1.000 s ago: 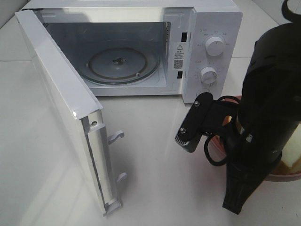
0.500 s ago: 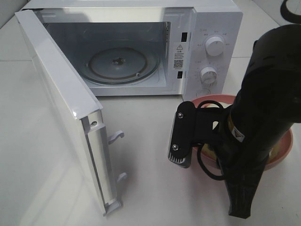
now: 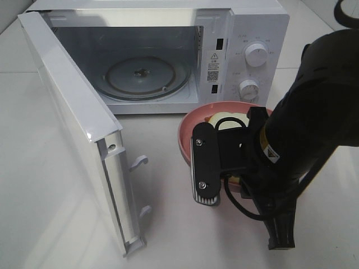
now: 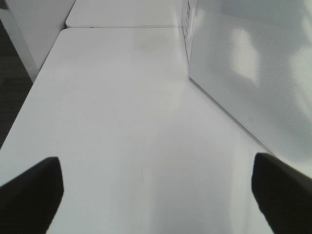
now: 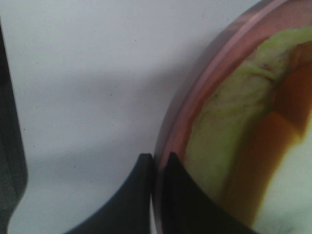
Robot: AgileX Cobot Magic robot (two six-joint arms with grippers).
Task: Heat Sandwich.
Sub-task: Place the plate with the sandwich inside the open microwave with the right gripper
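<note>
The sandwich (image 3: 227, 119), yellow-green with orange filling, lies on a round pink plate (image 3: 189, 126) in front of the microwave's (image 3: 258, 22) control panel. In the right wrist view my right gripper (image 5: 157, 158) is shut on the plate's rim (image 5: 214, 58), one finger on each side of it, with the sandwich (image 5: 229, 131) just inside. My right arm (image 3: 320, 112) covers much of the plate from above. The microwave door (image 3: 73, 112) stands wide open, showing the glass turntable (image 3: 140, 75). My left gripper (image 4: 156, 170) is open over bare table, holding nothing.
The open door juts out toward the front left, with its latch hooks (image 3: 137, 162) sticking out. In the left wrist view, the door's outer face (image 4: 253, 63) rises beside my left gripper. The white table's edge (image 4: 29, 97) runs along the other side.
My right arm has moved left, carrying the plate and sandwich from the far right to the front of the microwave's control panel. The left gripper has not moved.
</note>
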